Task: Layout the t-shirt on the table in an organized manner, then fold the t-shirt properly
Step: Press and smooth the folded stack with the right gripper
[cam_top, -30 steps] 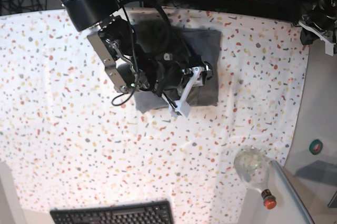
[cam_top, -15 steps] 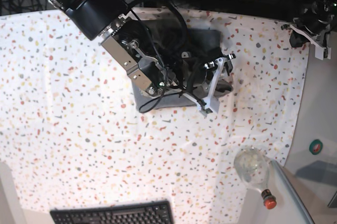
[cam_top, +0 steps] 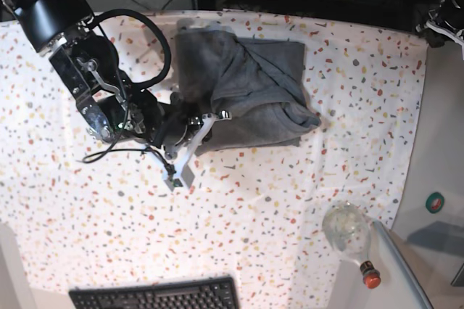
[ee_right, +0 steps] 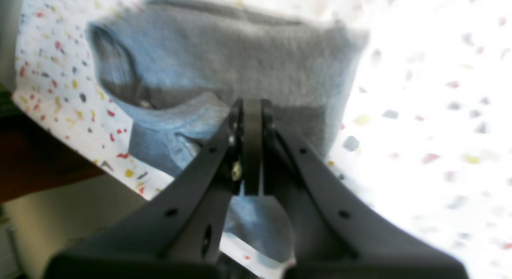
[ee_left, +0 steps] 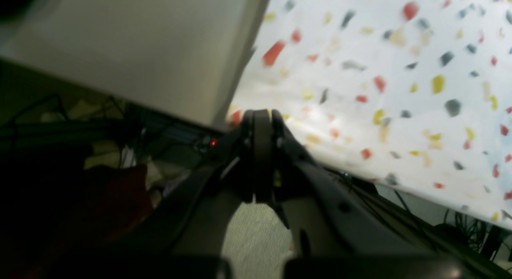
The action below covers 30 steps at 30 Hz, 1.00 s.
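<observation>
t-shirt (cam_top: 246, 91) folded in a bundle on bench (cam_top: 87, 215); right claw (cam_top: 190, 148) together, empty, beside it; left claw (ee_left: 260, 123) together; press loose flap flat, don't drag

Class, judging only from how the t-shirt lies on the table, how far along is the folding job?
Done: the t-shirt sits as a compact bundle on the table. In hand: nothing; the right gripper is shut and empty beside it, the left gripper shut at the edge. Left: its lower-right corner bunches unevenly and needs smoothing.
</observation>
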### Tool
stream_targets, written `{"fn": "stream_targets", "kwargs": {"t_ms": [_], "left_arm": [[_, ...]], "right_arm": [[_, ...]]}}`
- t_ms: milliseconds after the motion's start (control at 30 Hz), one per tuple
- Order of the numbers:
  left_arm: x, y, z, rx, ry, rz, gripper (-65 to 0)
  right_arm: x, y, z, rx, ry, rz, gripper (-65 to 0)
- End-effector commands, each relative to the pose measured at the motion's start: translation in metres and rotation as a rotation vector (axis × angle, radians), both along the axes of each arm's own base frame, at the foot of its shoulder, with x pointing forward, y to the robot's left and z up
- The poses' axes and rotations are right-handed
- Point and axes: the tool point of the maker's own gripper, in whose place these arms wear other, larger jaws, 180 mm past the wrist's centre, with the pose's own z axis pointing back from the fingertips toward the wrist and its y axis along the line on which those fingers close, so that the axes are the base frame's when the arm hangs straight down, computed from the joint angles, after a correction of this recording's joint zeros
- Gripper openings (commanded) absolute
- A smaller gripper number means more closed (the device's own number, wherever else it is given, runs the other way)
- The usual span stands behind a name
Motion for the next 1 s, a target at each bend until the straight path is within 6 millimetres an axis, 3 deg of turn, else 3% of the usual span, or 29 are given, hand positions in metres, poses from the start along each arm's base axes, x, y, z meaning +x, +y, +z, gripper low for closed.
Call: {"fn": "stream_targets", "kwargs": {"t_ms": [0, 67, 333, 467, 667, 967], "left_arm": [[0.01, 0.013, 0.017, 0.034, -0.049, -0.01, -65.0], [0.01, 0.016, 0.019, 0.042, -0.047, -0.012, -65.0], [0.012, 0.016, 0.02, 0.043, -0.051, -0.014, -65.0], [0.011, 0.016, 0.018, 0.038, -0.047, -0.012, -65.0], [0.012, 0.014, 0.017, 0.036, -0.046, -0.014, -65.0], [0.012, 0.014, 0.017, 0.036, -0.046, -0.014, -65.0]], "right_arm": [[0.01, 0.0, 0.007, 0.018, -0.037, -0.009, -65.0], [0.007, -0.012, -0.004, -0.011, -0.041, -0.017, -65.0], [-0.012, -0.015, -0.037, -0.117, -0.044, 0.037, -65.0], [-0.025, -0.006, -0.043, -0.133, -0.042, 0.081, -65.0], [-0.042, 0.026, -0.044, -0.098, -0.026, 0.141, -65.0], [-0.097, 0.091, -0.031, -0.032, -0.034, 0.358, -65.0]]}}
